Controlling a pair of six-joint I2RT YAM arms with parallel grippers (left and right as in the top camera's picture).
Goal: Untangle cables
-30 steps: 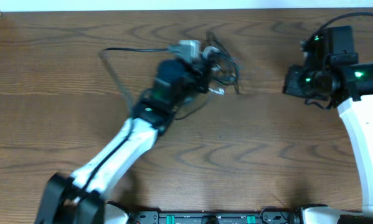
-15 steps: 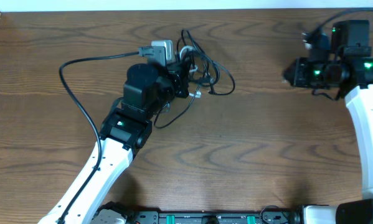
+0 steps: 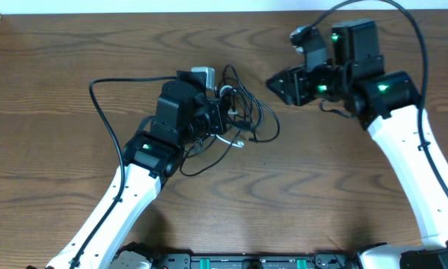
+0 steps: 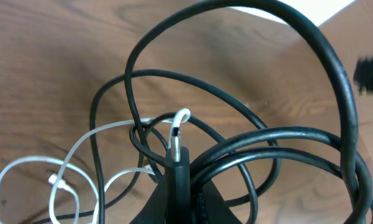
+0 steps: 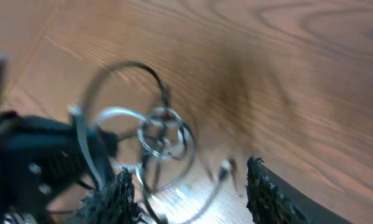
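The cables (image 3: 247, 112) are a knot of thin black and white cords at the table's middle. One black cord (image 3: 96, 101) loops out to the left. My left gripper (image 3: 222, 116) is shut on the bundle. In the left wrist view its closed jaws (image 4: 179, 165) pinch black loops (image 4: 286, 140) and a white-tipped plug (image 4: 180, 121), with a white cord (image 4: 61, 177) curling to the left. My right gripper (image 3: 277, 84) hovers open just right of the knot. Its view is blurred; the spread fingers (image 5: 264, 193) frame the tangle (image 5: 164, 134), and the right gripper (image 5: 189, 183) holds nothing.
The grey-white block (image 3: 203, 75) on the left gripper is that arm's own wrist camera. The wooden table (image 3: 343, 179) runs to a pale wall strip along the far edge. The arms' own thick black cables (image 3: 403, 19) arch above the right arm.
The right arm has swung left from the table's right side towards the knot, and its jaws have opened. The left gripper stayed shut and shifted the bundle slightly nearer.
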